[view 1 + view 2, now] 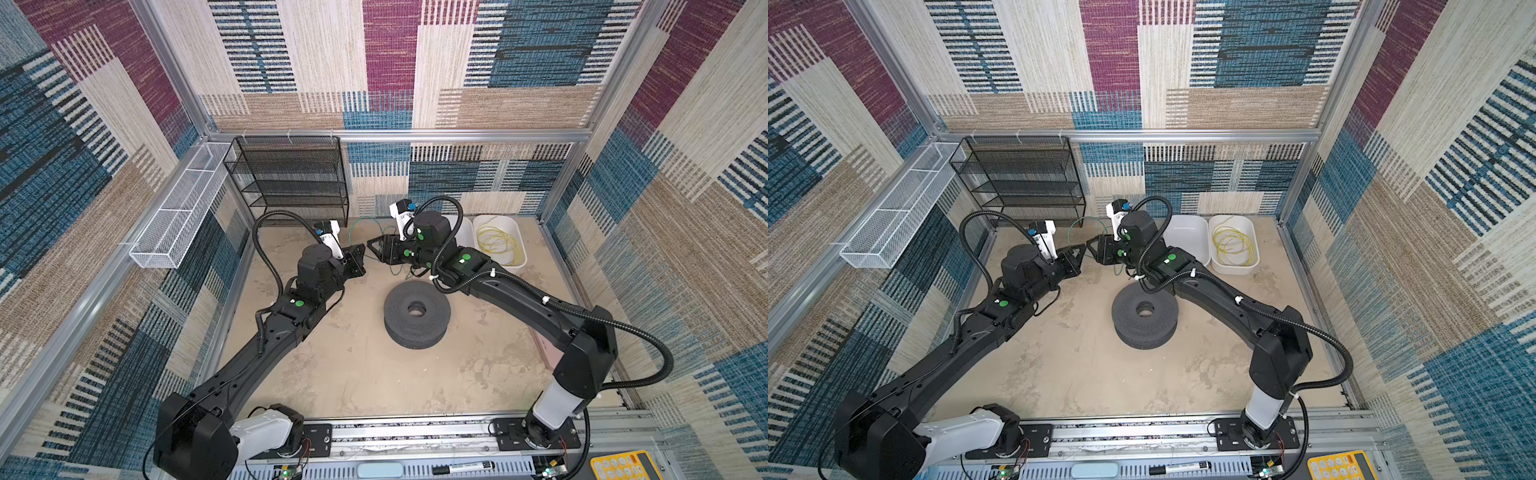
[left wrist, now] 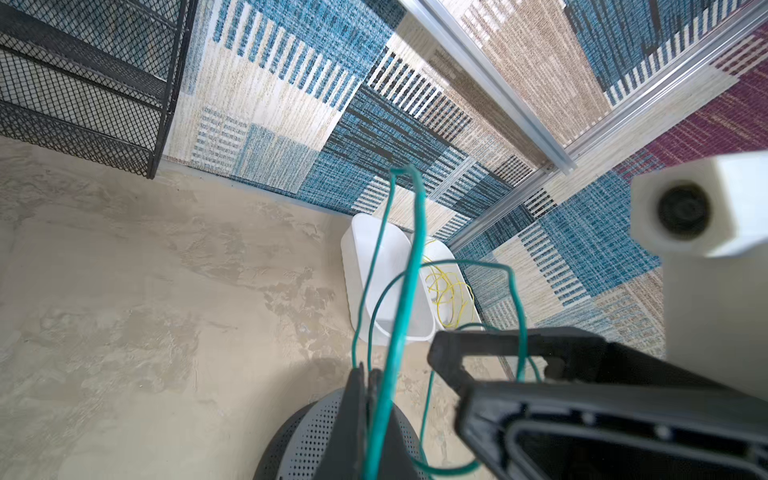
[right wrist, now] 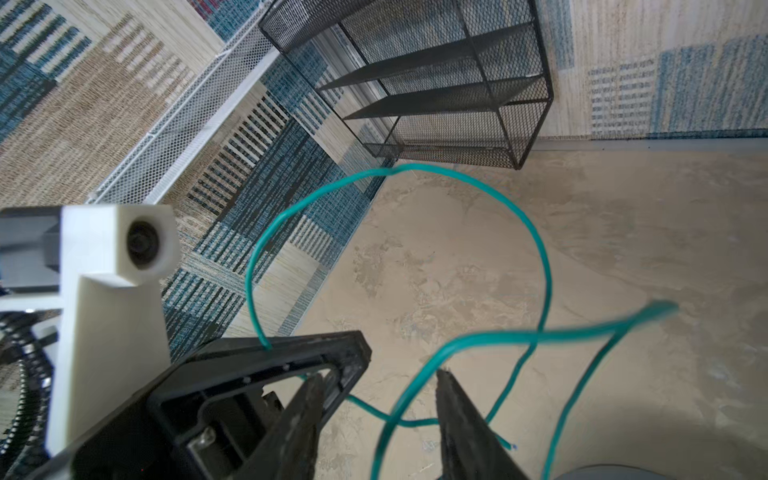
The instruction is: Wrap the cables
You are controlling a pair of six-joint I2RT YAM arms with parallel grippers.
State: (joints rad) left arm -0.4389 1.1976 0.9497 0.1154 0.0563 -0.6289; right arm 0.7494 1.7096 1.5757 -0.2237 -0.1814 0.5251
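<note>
Left gripper: fingers pressed together and clamped on the thin teal-green cable. It is raised above the sandy beige table, in front of the black wire-mesh shelf rack.
Right gripper: fingers parted with a moderate gap. One strand of the teal-green cable runs through that gap. The strand is blurred there, so contact with either finger cannot be confirmed.
Gripper spacing: in both top views the two sets of tips face each other near the rear middle of the table, just apart.
Teal-green cable, position: held in the air between the two grippers. One round loop rises toward the back wall, and further loops droop below the right gripper toward the table.
Thin yellow cable: loosely coiled inside a white plastic tub in the rear right corner, well apart from both grippers.
Second white plastic tub: just beside the first, on its left, partly behind the right arm.
Dark grey perforated reel with a centre hole: lies flat on the table, nearer the camera than both grippers and next to the right arm.
</note>
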